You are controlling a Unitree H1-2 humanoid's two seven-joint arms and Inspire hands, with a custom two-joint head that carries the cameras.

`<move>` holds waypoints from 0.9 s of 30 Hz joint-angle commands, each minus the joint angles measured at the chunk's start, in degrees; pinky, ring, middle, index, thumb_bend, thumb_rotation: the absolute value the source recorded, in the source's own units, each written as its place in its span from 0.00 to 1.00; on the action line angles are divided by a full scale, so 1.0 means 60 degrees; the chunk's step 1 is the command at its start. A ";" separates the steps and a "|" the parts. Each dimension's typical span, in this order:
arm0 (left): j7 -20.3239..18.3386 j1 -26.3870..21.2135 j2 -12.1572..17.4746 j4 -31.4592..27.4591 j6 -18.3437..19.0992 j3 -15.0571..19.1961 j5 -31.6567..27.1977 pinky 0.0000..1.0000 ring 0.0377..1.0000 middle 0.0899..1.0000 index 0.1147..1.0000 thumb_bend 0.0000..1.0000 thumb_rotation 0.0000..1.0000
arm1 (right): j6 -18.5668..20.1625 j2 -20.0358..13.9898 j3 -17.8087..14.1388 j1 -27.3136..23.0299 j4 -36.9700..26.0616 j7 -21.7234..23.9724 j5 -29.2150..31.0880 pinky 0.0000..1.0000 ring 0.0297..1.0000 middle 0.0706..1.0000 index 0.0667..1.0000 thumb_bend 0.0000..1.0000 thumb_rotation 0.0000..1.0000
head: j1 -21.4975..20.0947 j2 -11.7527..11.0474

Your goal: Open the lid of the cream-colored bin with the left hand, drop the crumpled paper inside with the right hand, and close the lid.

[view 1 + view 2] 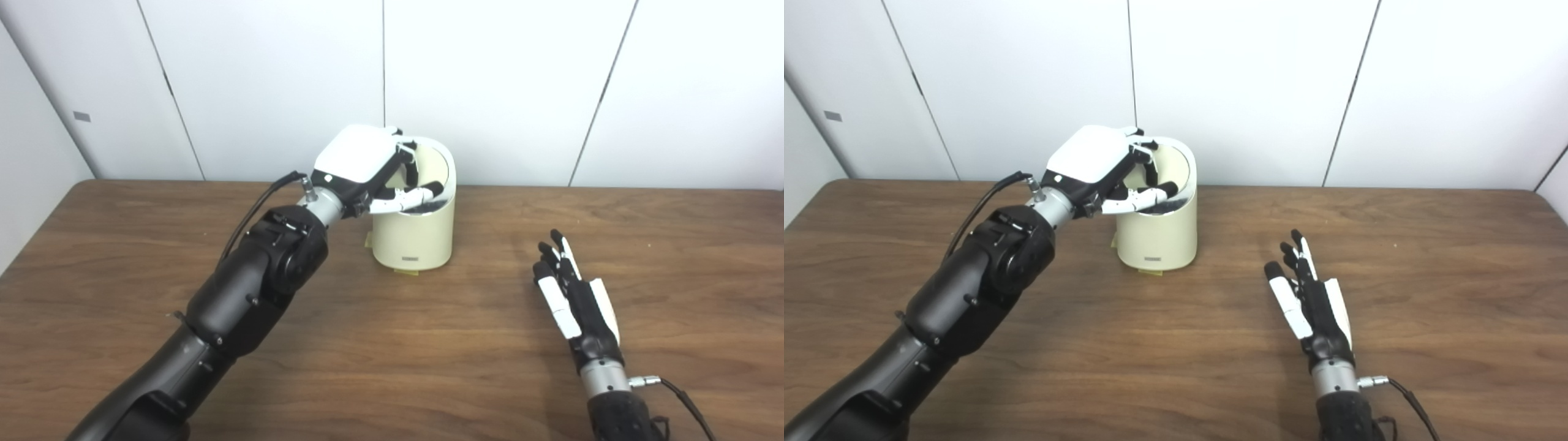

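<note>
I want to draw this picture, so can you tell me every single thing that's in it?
Cream-coloured round plastic bin: one, cream, back middle of the table, lid down.
Bin lid: one, cream, lying in the bin's top.
Yellow tape bits: a few, yellow, at the bin's base.
Brown wooden table: one, brown, under everything.
White wall panels: several, white, behind the table.
Left hand: one, white and black, at the bin's closed top.
Right hand: one, black and white, open, holding nothing, low over the table at right.
</note>
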 commanded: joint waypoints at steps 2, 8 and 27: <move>-0.0392 0.0266 0.0216 0.0154 -0.0182 -0.0355 0.0437 0.95 0.99 0.95 0.66 0.54 1.00 | -0.0286 -0.0062 -0.0043 -0.0262 -0.0420 -0.0067 -0.0049 0.80 0.92 0.93 1.00 0.65 1.00 | 0.0034 0.0008; -0.0457 0.0666 0.0249 -0.0010 -0.0391 -0.0474 0.0734 0.94 0.97 0.94 0.66 0.56 1.00 | -0.0396 0.0008 -0.0118 -0.0322 -0.0384 -0.0154 0.0013 0.80 0.92 0.93 1.00 0.64 1.00 | 0.0049 0.0006; 0.0269 0.2316 -0.1987 -0.3077 0.1719 0.4226 -0.5308 0.77 0.78 0.72 0.44 0.48 0.10 | -0.0180 0.0052 -0.0196 -0.0349 -0.0348 -0.0094 0.0167 0.79 0.91 0.91 1.00 0.59 1.00 | 0.0085 -0.0102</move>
